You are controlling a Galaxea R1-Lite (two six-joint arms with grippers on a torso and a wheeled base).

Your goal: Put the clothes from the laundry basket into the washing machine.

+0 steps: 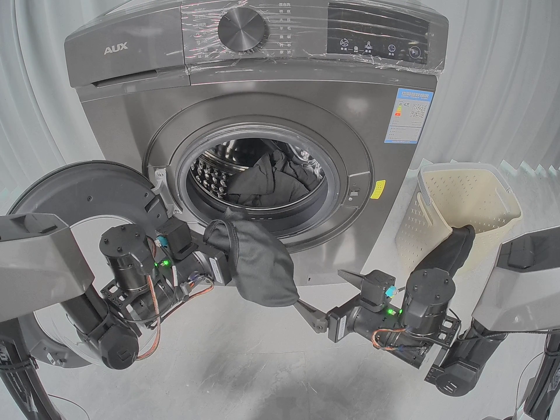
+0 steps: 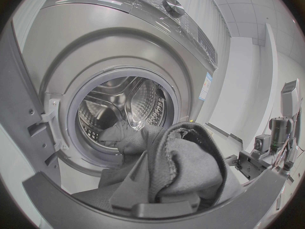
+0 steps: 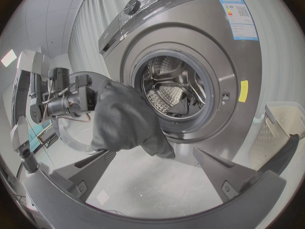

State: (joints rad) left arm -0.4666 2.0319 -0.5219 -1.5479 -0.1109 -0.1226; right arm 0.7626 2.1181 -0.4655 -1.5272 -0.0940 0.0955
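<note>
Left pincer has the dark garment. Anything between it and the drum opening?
Nothing visible. The dark garment hangs just before the lower rim of the drum opening. The door is swung wide to the robot's left, and the clothes already inside lie back in the drum.

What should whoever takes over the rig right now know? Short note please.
Left gripper: shut on a dark garment, held just in front of the washing machine, at the lower edge of its opening.
Right gripper: open and empty, low in front of the machine, beside the laundry basket.
Done: door is open, dark clothes lie in the drum.
Left: put the held garment in. Another dark piece hangs over the basket's rim; the basket's bottom is hidden.
</note>
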